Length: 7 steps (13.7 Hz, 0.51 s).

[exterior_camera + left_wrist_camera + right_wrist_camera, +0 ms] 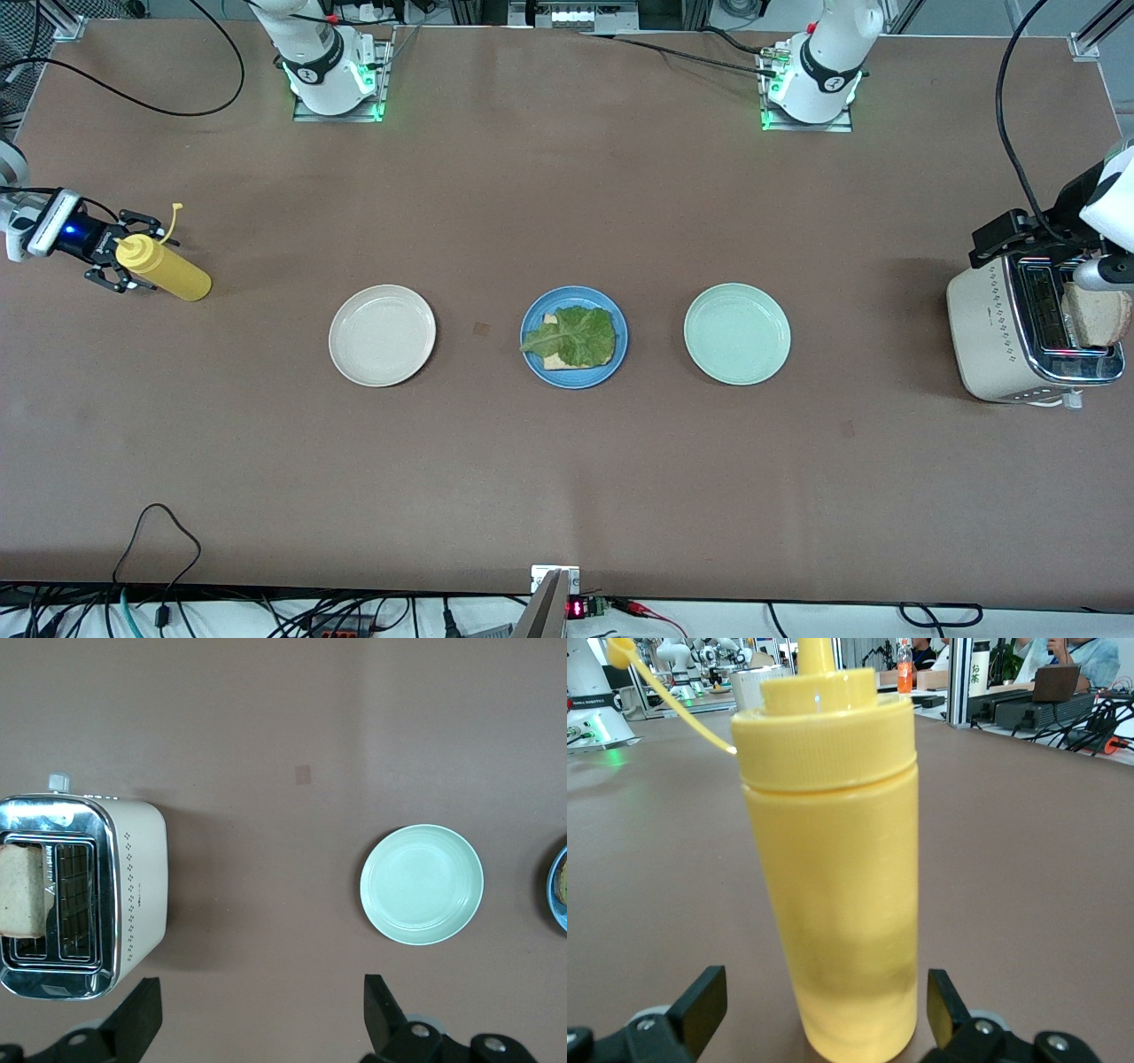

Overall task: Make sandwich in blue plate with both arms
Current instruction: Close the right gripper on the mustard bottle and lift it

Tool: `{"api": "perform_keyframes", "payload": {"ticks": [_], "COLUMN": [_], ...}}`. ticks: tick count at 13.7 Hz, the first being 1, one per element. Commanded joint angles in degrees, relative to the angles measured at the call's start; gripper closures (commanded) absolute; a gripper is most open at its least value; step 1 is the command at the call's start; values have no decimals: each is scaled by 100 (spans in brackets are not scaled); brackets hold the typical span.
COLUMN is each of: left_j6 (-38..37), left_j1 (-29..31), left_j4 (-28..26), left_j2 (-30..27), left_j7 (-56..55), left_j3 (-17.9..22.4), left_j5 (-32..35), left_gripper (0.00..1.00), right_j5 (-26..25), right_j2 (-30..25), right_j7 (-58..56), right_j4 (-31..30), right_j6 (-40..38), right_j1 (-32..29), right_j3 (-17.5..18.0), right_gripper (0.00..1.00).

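The blue plate [619, 357] sits mid-table between two other plates, with one bread slice [554, 361] on it and a green lettuce leaf [576, 335] on top. A second bread slice [1099, 315] [22, 890] stands in a slot of the toaster [992, 332] [133, 886]. My left gripper [1005, 237] [261, 1010] hangs open and empty above the table beside the toaster. My right gripper [120, 257] [824, 1014] is low at the right arm's end, open. Its fingers flank an upright yellow squeeze bottle [168, 270] [828, 868] with a gap on each side.
A cream-white plate [382, 335] lies toward the right arm's end and a mint-green plate [737, 333] [422, 884] toward the left arm's end, in a row with the blue plate. Cables trail along the table's near edge.
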Motion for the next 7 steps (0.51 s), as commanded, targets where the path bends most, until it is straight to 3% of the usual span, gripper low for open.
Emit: {"api": "perform_keyframes", "payload": {"ticks": [1,7], "left_j6": [-52,-43], "left_j1": [23,23], "left_j4": [75,75], "left_j2": [15,24], "left_j7": [119,119], "left_j3": [2,2], "left_j5": [-131,-131], "left_gripper": [0,0], "right_j5": [113,131], "right_j2": [111,278], "right_j7": [-59,-103], "right_j4": [102,23], "right_j6": [-102,-102], "right_j1": [-135,-109], "right_j3": [204,494], "right_gripper": [0,0]}}
